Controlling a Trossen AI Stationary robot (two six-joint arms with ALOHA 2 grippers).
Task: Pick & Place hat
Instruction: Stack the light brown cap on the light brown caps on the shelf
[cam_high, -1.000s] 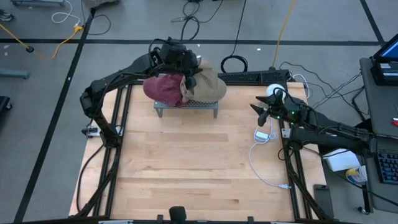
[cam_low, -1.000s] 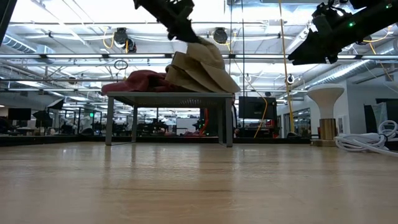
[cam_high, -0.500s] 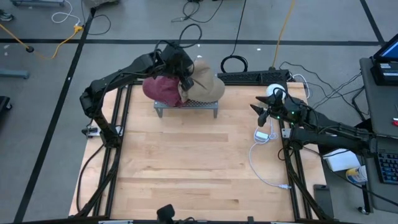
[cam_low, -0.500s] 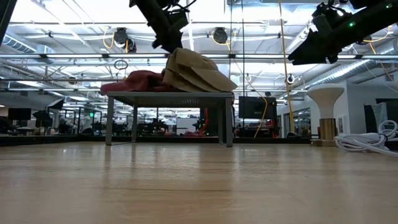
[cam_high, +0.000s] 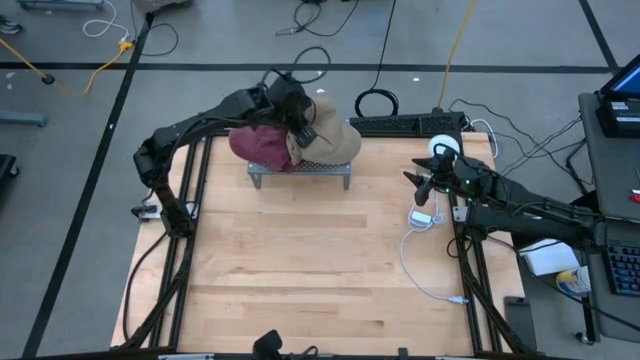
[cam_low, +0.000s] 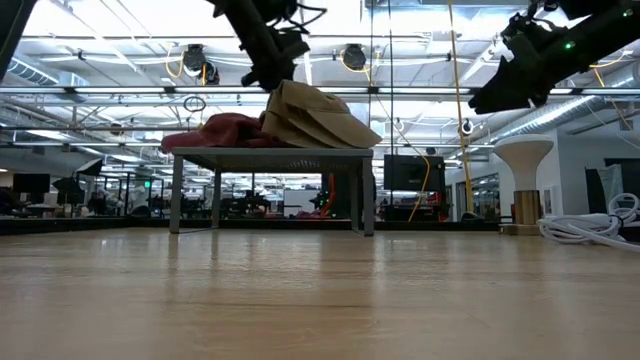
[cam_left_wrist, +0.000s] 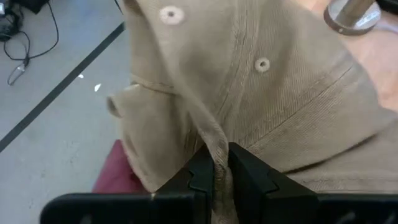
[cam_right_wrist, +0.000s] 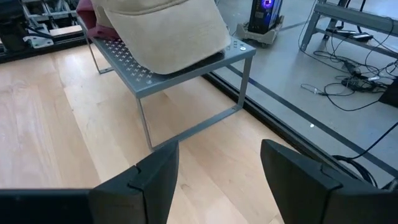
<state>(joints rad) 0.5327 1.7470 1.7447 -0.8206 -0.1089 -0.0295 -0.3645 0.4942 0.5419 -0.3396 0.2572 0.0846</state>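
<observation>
A tan hat (cam_high: 332, 140) lies on a small perforated metal rack (cam_high: 300, 170) at the table's far edge, partly over a maroon hat (cam_high: 258, 145). In the low view the tan hat (cam_low: 320, 118) rests on the rack top (cam_low: 270, 152) with its brim toward the right. My left gripper (cam_high: 300, 128) (cam_low: 272, 78) stands over the tan hat's left part, shut on it. My right gripper (cam_high: 412, 176) (cam_right_wrist: 217, 155) hangs open above the table's right side, well away from the rack, with nothing between its fingers. My left gripper pinches a raised fold of the tan hat's crown cloth (cam_left_wrist: 214, 142) between its two fingers (cam_left_wrist: 249, 168). It comes slanting down from the table's far left. The fold runs up between the fingertips; the hat's underside rests on the rack and on the maroon hat.
A white cable (cam_high: 415, 255) and a small white adapter (cam_high: 422, 217) lie on the table's right part. A white round stand (cam_high: 442, 148) and a black power strip (cam_high: 400, 124) sit at the far right. The wood in front of the rack is bare.
My left gripper has sunk toward the rack and rolled at the wrist while keeping its hold. The tan hat, which hung tipped up from the fingers, has come down and now lies flatter on the rack.
</observation>
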